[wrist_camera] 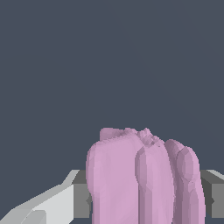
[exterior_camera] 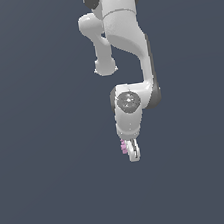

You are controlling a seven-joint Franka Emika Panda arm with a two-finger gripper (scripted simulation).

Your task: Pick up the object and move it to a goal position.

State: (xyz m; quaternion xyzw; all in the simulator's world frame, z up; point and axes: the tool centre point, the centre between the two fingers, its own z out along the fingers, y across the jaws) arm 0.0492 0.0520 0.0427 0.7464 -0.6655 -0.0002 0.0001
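The object (wrist_camera: 127,175) is a pale pink ridged blocky piece that fills the lower part of the wrist view. It sits between my two grey finger pads (wrist_camera: 81,199), which press on both of its sides. My gripper (wrist_camera: 146,199) is shut on it. In the exterior view the white gripper (exterior_camera: 133,154) points downward under the arm. Only a small part of the pink object (exterior_camera: 124,146) shows at the gripper's side, toward the exterior view's left; the rest is hidden by the fingers.
A plain dark blue-grey ground (exterior_camera: 50,193) lies all around. The white arm (exterior_camera: 124,41) rises above the gripper to the top of the exterior view.
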